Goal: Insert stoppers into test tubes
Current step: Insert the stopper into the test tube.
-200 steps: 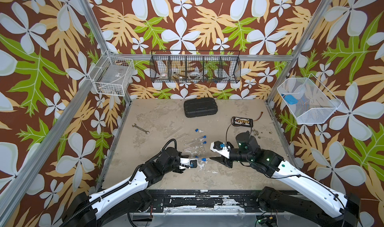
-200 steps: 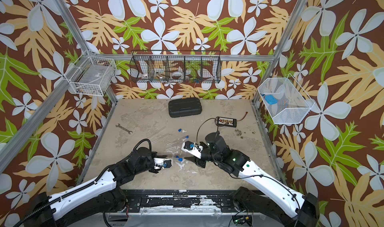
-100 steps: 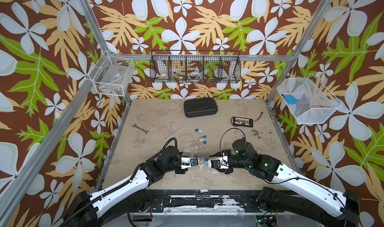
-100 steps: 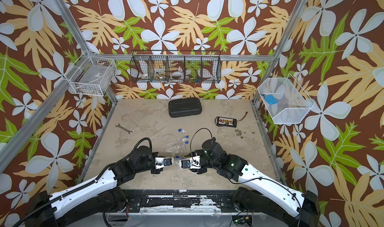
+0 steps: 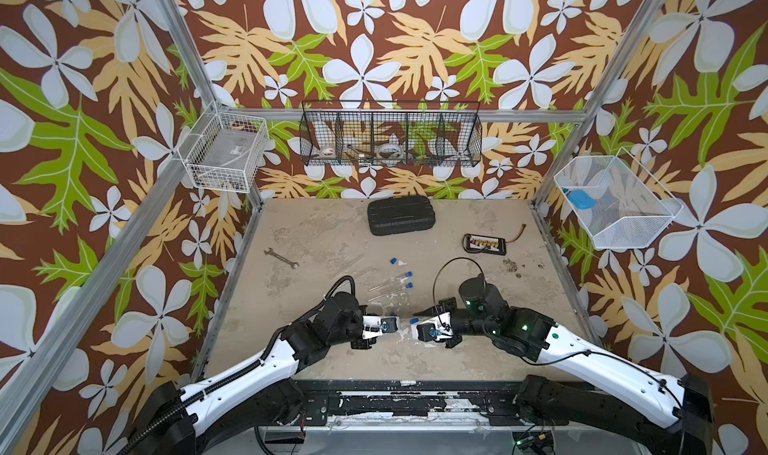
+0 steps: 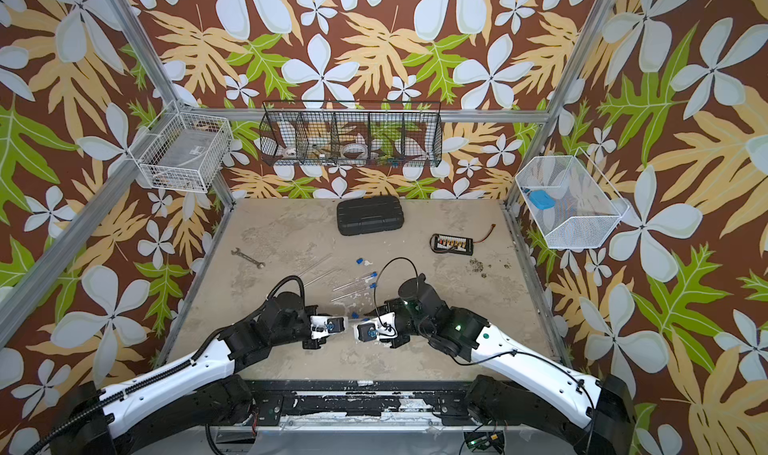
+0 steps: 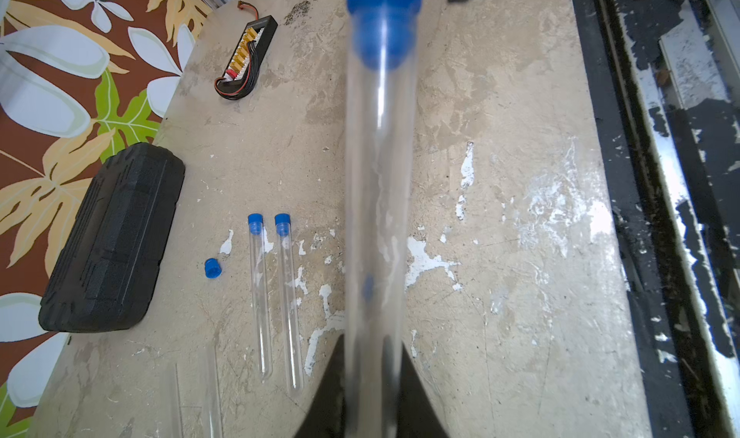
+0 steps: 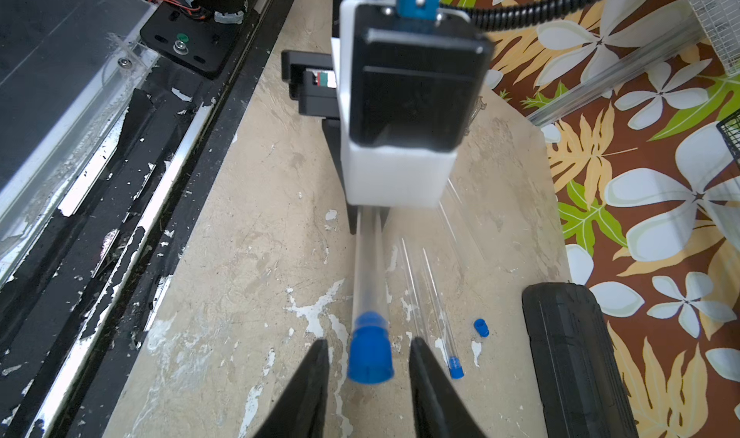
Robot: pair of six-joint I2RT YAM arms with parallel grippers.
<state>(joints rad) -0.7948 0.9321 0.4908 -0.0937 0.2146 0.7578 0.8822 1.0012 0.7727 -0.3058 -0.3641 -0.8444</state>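
1. The left tool (image 7: pixel 372 368) is clamped on one end of a clear test tube (image 7: pixel 376 196), with a dark finger pressing the glass from each side.
2. The tube runs straight out from that tool toward the right arm. It is lifted clear of the tabletop (image 7: pixel 500 256) and hangs over its front part.
3. A blue stopper (image 8: pixel 370 356) sits on the tube's far end. Its narrower part is inside the glass and its wider cap is outside.
4. The right tool (image 8: pixel 368 342) stands narrowly parted, with one finger on each side of the stopper. A slim gap shows on both sides, so neither finger touches it.
5. In both top views the two tools face each other tip to tip near the front edge of the tabletop, with the stoppered end of the tube between them.
6. Farther back, two capped tubes (image 7: pixel 259 296) lie side by side and parallel on the tabletop.
7. A loose stopper (image 7: pixel 212 268) lies just beside the capped tubes, between them and a black case (image 7: pixel 112 240).
8. Two bare tubes (image 7: pixel 212 396) show faintly near the capped pair.
9. A wrench (image 5: pixel 281 258) and a connector board (image 7: pixel 248 63) lie well apart from both tools.
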